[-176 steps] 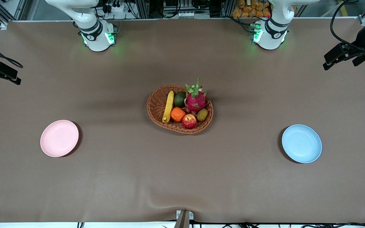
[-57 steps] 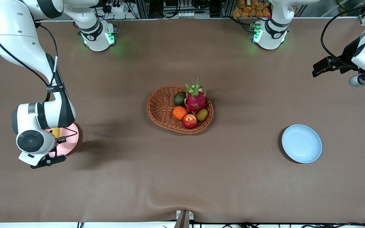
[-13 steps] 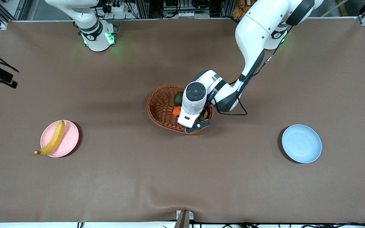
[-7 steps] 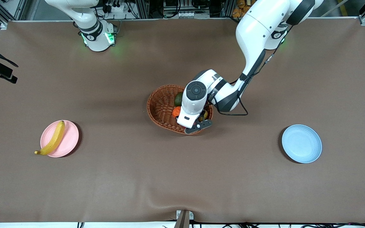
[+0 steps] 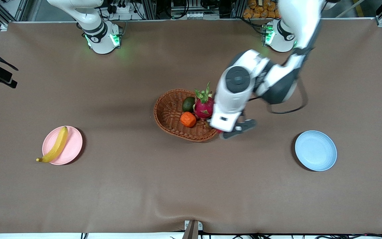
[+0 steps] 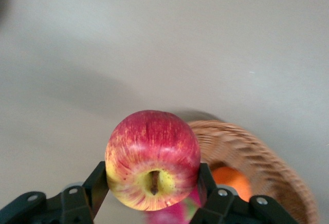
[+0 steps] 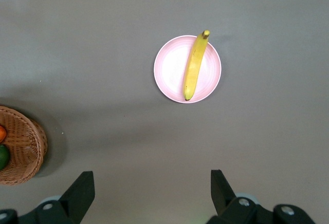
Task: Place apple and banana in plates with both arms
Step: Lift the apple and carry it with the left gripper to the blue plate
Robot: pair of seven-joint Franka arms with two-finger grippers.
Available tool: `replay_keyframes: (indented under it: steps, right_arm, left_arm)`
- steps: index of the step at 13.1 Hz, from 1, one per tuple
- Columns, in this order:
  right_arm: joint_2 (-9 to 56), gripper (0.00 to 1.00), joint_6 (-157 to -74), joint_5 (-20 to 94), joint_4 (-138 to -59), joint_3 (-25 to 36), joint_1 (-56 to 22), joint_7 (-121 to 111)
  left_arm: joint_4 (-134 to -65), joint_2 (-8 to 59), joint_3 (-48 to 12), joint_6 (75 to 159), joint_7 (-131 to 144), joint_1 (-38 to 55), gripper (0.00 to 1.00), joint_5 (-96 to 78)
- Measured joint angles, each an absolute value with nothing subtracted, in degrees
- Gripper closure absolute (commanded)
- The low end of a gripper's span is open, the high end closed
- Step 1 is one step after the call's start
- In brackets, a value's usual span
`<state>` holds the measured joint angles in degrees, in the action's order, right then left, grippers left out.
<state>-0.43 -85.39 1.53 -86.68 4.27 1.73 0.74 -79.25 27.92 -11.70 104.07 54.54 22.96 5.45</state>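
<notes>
Counter (image 5: 164, 186): brown, basket (image 5: 169, 114) at its middle.
Plates: pink plate (image 5: 73, 146) toward the right arm's end carries the banana (image 5: 55, 146); blue plate (image 5: 315, 150) toward the left arm's end lies bare.
Left hand (image 6: 151, 203): over the basket rim, clamped on the apple (image 6: 152, 158); best carried level to the blue plate and lowered before release.
Right hand (image 7: 149, 193): spread wide, waiting high at its counter edge.
Apple: red, yellow-streaked, stem dimple showing.

The bench (image 5: 184, 186) lay bare between the wicker basket (image 5: 168, 116) and the blue plate (image 5: 315, 150), giving open passage. The left tool (image 5: 233, 130), clamped on the apple (image 6: 152, 159), hung over the basket's rim. The dragon fruit (image 5: 204, 105) stood tall beside it.
</notes>
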Motion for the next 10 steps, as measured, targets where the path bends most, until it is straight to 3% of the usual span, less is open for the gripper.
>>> replay_keyframes:
  steps: [6,10]
  right_arm:
    - [0.03,0.00,-85.50,1.53,-86.65,4.39,1.94,0.78]
    - [0.03,0.00,-85.40,1.53,-86.58,4.38,1.94,0.81]
  left_arm:
    - [-86.01,21.56,-11.49,98.95,17.09,3.57,1.00,5.47]
    - [-91.48,21.56,-11.42,106.28,-0.11,-7.02,1.00,5.73]
